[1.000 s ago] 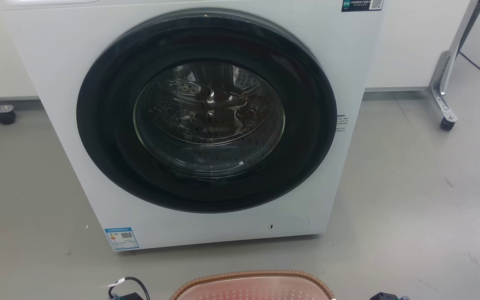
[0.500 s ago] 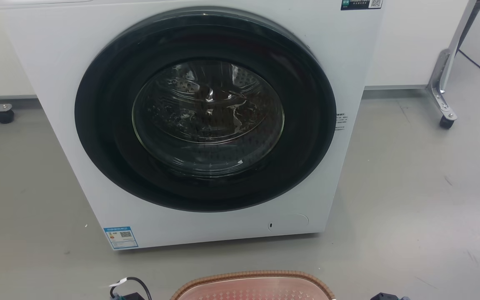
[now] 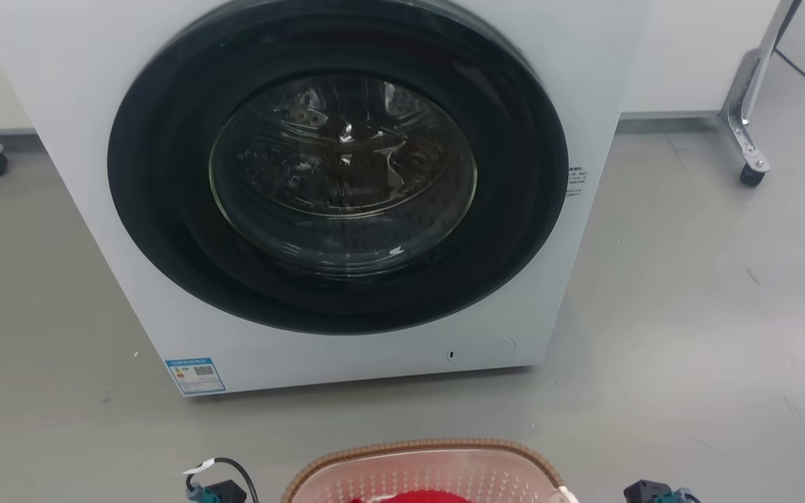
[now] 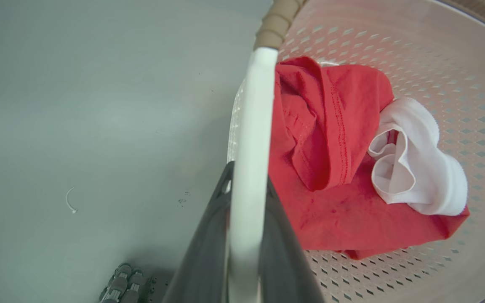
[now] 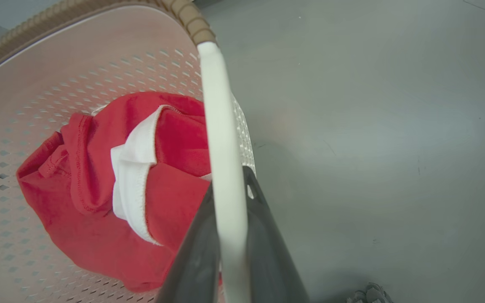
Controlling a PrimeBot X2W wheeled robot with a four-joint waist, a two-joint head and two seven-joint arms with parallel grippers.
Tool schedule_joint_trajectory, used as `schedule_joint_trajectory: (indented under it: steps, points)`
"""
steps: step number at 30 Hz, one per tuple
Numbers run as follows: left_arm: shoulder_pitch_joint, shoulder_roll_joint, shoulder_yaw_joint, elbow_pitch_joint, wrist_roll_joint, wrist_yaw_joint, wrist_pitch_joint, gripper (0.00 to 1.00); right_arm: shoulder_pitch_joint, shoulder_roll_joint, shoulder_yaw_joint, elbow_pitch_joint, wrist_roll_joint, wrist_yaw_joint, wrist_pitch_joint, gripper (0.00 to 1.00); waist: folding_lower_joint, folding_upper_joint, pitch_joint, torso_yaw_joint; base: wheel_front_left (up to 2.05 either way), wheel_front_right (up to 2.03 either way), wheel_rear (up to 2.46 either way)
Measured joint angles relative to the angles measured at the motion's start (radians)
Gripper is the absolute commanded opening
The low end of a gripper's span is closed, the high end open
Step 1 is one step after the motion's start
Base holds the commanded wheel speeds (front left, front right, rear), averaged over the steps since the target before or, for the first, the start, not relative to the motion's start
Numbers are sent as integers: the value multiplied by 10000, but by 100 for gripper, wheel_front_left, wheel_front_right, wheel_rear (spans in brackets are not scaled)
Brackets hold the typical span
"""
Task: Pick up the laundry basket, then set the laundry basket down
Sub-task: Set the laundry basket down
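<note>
**Both grippers clamp the basket's handles in front of the washer**

The washing machine [image 3: 74,140] takes up the head view from 9 to 2 o'clock. Its round dark door [image 3: 336,164] is closed, and a blue label [image 3: 195,375] sits at its lower corner near 7 o'clock. It stands on a grey floor [image 3: 689,314]. A metal stand on a small wheel [image 3: 752,175] is at 2 o'clock, well apart from the washer.

The laundry basket [image 3: 416,445] is at 6 o'clock in the head view, in front of the washer and apart from it. Its brown rim and pale perforated wall are visible there. I cannot tell whether it rests on the floor.

A crumpled red garment [image 4: 331,168] lies inside, with a smaller white garment [image 4: 415,168] on top of it.

The left gripper [image 4: 246,176] has its two dark fingers [image 4: 209,244] pressed against either side of the basket's white left handle [image 4: 253,109]. That handle runs toward 12 o'clock in the left wrist view, up to the rim.

The right gripper [image 5: 230,181] grips the white right handle [image 5: 219,109] the same way, with one finger [image 5: 267,252] on each side.
</note>
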Motion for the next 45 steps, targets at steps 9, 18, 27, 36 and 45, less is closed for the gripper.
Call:
schedule_joint_trajectory:
  steps: [9, 18, 27, 36, 45]
  points:
    - [-524, -4, -56, -165, 6, 88, -330, 0, -535, -52, -10, -71, -15, -94, -443, 0, 0, 0, 814, -25, 0, 0, 0]
    - [-1352, 27, -109, -393, 111, 194, -752, 0, -1397, -151, -48, -276, -81, -230, -934, 0, 1, 1, 1958, -27, 0, 0, 0]
    - [-2246, 123, -117, -614, 178, 265, -1258, 0, -2357, -257, -48, -514, -261, -351, -1494, 0, 2, 1, 3239, -9, 0, 0, 0]
    - [-3045, 157, -115, -779, 247, 336, -1662, 0, -3153, -389, 10, -685, -497, -443, -2096, 0, 1, 1, 4549, 37, 0, 0, 0]
    - [-3622, 238, -132, -798, 364, 504, -2150, 0, -3755, -391, 169, -757, -702, -510, -2600, 0, 1, 2, 5738, 109, 0, 0, 0]
